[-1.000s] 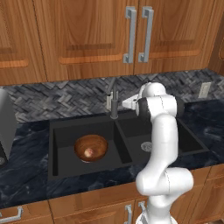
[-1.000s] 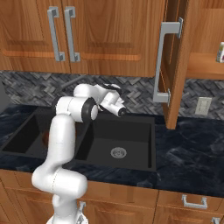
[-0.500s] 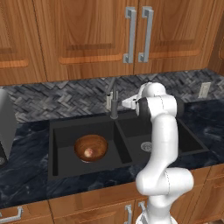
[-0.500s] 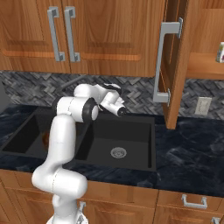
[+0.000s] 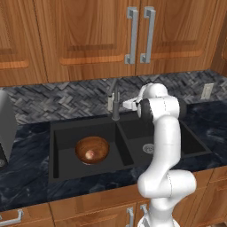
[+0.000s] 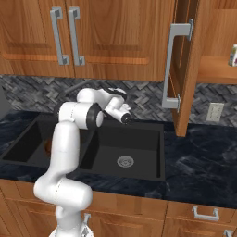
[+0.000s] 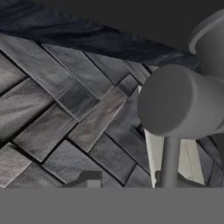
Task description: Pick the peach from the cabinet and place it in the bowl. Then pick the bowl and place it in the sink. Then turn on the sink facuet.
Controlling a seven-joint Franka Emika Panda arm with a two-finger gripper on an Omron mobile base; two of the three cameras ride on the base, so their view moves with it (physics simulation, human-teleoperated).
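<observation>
- Gripper [image 5: 114,103] unmoved at the sink facuet [image 5: 115,104]; gripper state: cannot tell.
- Bowl [image 5: 92,150] with peach [image 5: 90,154] unchanged in sink [image 5: 60,153].
- Dark marbled surface [image 6: 203,159]; herringbone backsplash [image 5: 57,99].

Left base view is looking forward and down from behind the arm's left, taking in the sink [image 5: 126,142], faucet [image 5: 115,104] and closed wall cabinets. Right base view is covering the same sink [image 6: 121,150] from the arm's right, also catching the open cabinet [image 6: 185,69]. Hand view is sitting very close to the faucet [image 7: 181,103], facing the backsplash tiles [image 7: 65,113].
</observation>
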